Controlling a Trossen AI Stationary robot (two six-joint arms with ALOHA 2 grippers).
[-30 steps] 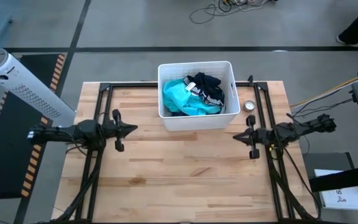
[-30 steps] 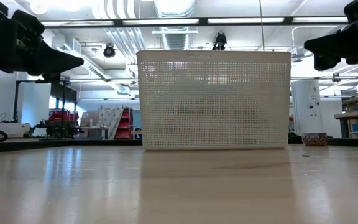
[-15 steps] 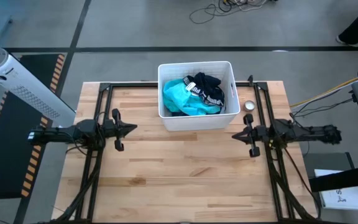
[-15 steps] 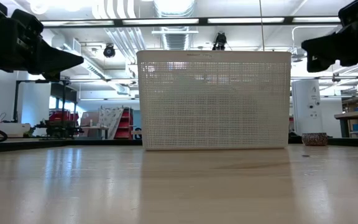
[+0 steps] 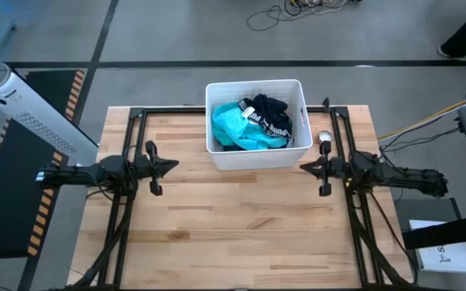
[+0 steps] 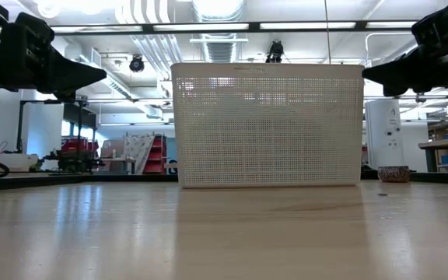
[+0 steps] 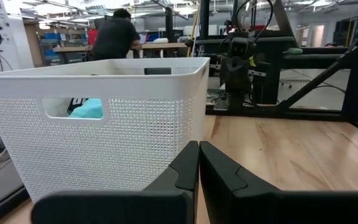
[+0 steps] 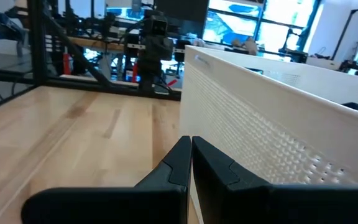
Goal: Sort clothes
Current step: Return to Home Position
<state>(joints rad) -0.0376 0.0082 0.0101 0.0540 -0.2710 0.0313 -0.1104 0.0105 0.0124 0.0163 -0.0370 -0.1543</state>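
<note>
My left gripper point(image 5: 173, 167) and right gripper point(image 5: 302, 168) hover empty, fingers pressed together, on either side of the white bin point(image 5: 253, 158) holding the clothes point(image 5: 249, 128).

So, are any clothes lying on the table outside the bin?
No, from above the clothes all sit inside the white bin, none on the table.

White lettering on the band of the navy garment point(image 5: 269, 109), inside the white bin point(image 5: 253, 158), looks like PUMA. Print on the paper sheet point(image 5: 443, 257) nearby is too small to read.
</note>
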